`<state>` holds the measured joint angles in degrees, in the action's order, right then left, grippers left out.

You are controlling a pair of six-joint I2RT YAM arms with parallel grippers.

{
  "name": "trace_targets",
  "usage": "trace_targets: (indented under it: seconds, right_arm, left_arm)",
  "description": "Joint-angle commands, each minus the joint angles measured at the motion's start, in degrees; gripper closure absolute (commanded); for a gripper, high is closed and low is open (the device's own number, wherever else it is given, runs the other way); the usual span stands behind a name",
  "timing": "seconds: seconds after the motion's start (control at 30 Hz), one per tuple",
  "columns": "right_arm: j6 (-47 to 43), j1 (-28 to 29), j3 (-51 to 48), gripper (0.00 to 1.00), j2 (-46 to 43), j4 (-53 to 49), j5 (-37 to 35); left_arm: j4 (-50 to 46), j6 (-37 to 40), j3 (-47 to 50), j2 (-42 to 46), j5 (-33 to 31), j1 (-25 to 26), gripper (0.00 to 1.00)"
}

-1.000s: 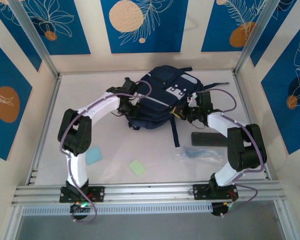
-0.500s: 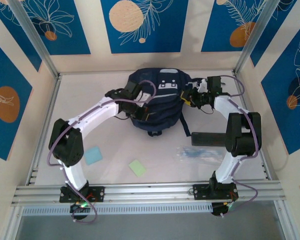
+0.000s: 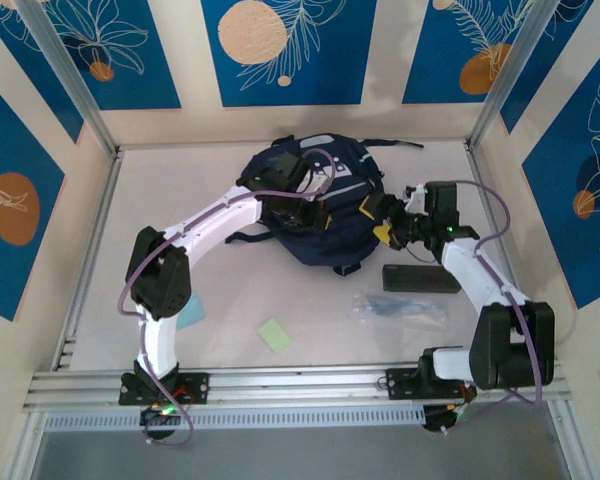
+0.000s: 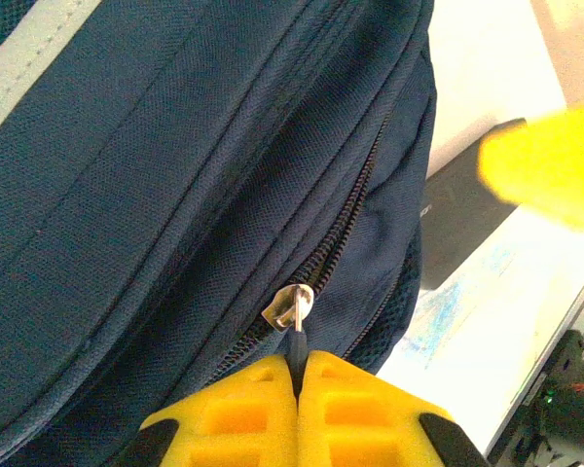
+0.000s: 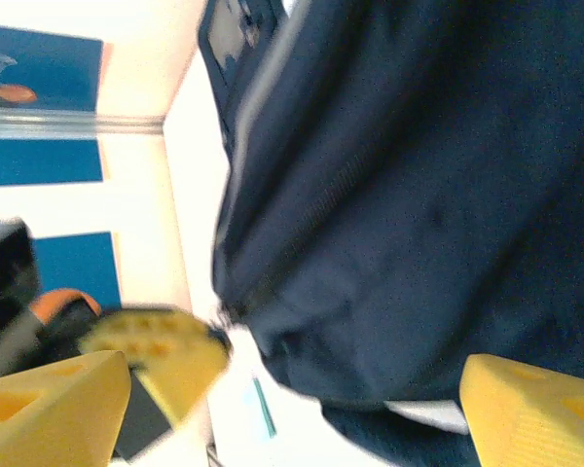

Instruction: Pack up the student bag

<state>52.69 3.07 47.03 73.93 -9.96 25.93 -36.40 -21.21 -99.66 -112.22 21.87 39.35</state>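
From above, the student bag [image 3: 330,225] lies on the far middle part of the surface [image 3: 180,190]. The left arm [image 3: 215,212] reaches over it and its end rests on top of the bag. The right fingers [image 3: 382,235] stand just beside the bag's right edge, spread apart. Nearer to the arm bases lie a black flat box [image 3: 420,278], a clear packet [image 3: 400,305], a green note [image 3: 275,334] and a light blue pad [image 3: 190,314], which the left arm partly hides.

In the left wrist view, the left fingers [image 4: 350,404] are pressed together on the dark zipper pull [image 4: 297,342], just under the silver slider [image 4: 288,305] on the bag's navy side.

In the right wrist view, which is blurred, the right fingers [image 5: 49,404] are wide apart and hold nothing. The bag's dark fabric is in front of them.
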Motion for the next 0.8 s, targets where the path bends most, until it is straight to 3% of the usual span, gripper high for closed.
trace_targets:
  seconds: [0.0,0.1,0.2,0.33,0.4,0.53,0.57,0.77]
  right_arm:
    - [4.31,1.91,-4.12,0.12,-2.30,-1.39,0.84]
    - [6.72,4.68,-6.80,0.08,-2.99,0.73,-1.26]
    - [11.17,7.07,-8.88,0.07,-0.40,9.51,-2.02]
    - [13.49,10.26,-6.21,0.12,6.27,14.80,-7.23]
    - [14.10,11.40,-4.91,0.22,9.83,16.27,-10.55]
    - [16.38,11.91,-4.51,0.95,15.44,22.57,-13.37]
    - [16.81,11.87,-4.71,1.00,16.09,23.55,-13.94]
    - [14.58,11.33,-5.44,1.00,13.22,22.40,-16.62]
  left_arm:
    - [5.27,-2.06,-3.66,0.71,1.39,-0.12,1.00]
    - [5.51,-2.66,-3.40,1.52,1.71,0.01,1.00]
    - [6.01,-3.53,-2.55,2.25,2.71,0.45,1.00]
    - [6.51,-4.32,-0.35,3.62,3.79,1.49,1.00]
    - [7.34,-5.16,1.37,4.45,4.81,1.69,1.00]
    - [9.55,-6.88,5.97,6.34,5.85,1.86,1.00]
    - [9.76,-7.04,7.03,6.76,5.78,1.86,1.00]
    - [1.05,0.02,9.57,7.99,1.38,1.45,1.00]
